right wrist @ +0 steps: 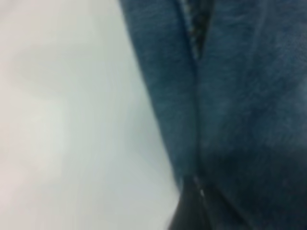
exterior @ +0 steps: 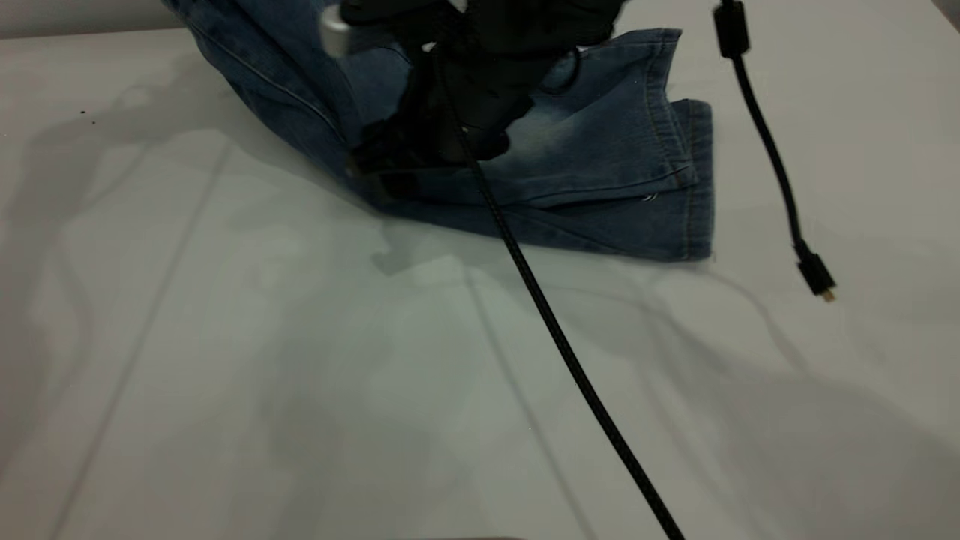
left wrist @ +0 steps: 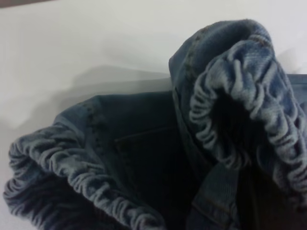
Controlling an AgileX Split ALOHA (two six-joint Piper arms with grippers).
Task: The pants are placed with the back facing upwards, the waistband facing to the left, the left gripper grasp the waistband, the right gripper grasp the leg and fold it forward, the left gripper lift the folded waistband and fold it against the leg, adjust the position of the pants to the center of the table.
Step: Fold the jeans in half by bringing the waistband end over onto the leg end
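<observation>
Pants (exterior: 600, 172) sit at the far side of the table (exterior: 300, 375), already doubled lengthwise, hems stacked on the side away from the claws, waistband end raised off the surface. Denim is soft, limp, light; it drapes and slumps, won't hold a fold unless laid flat, and the layers can slide over each other. The waistband (left wrist: 240, 96) is the thick part: gathered elastic, ruffled and grippy, bunched into an open loop right under the left wrist camera, so it's the best place to pinch, through both layers. One black claw with a thick cable, I take it for the right gripper (exterior: 420, 161), is down on the cloth at the fold's near edge, with lifted denim behind it; fingers buried, so can't tell whether it's clamped. The right gripper's camera sits tight against a denim seam with bare table beside. A loose cable (exterior: 772, 157) dangles beyond the hems, a snag risk.
</observation>
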